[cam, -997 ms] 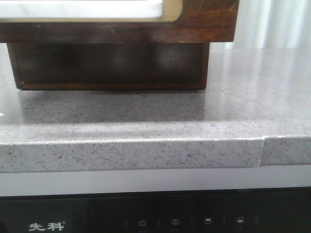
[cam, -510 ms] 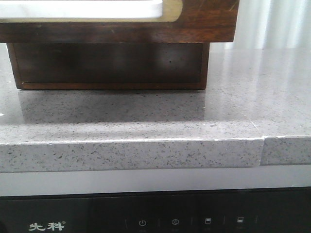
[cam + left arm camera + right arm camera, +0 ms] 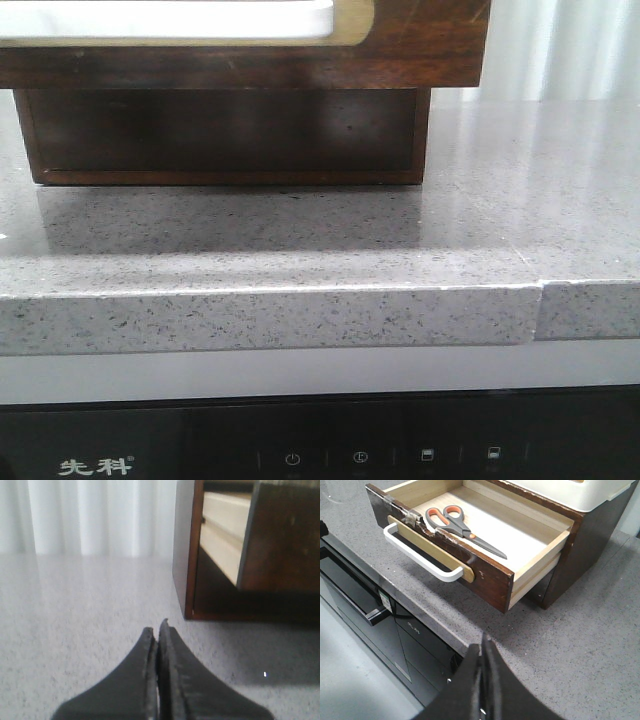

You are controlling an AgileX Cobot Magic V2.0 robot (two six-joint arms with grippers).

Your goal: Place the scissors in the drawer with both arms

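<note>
1. Left gripper [image 3: 159, 630] fingers pressed together, empty, low over the countertop [image 3: 75, 630]; cabinet [image 3: 187, 555] ahead to its right.
2. Right gripper [image 3: 484, 642] closed, empty, backed off; pulled-out drawer [image 3: 485, 575] just ahead, scissors [image 3: 460, 527] lying flat inside, placement looks done.

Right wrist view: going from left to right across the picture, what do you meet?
Black appliance front → white drawer handle → scissors lying inside the open drawer → bare grey countertop.
</note>
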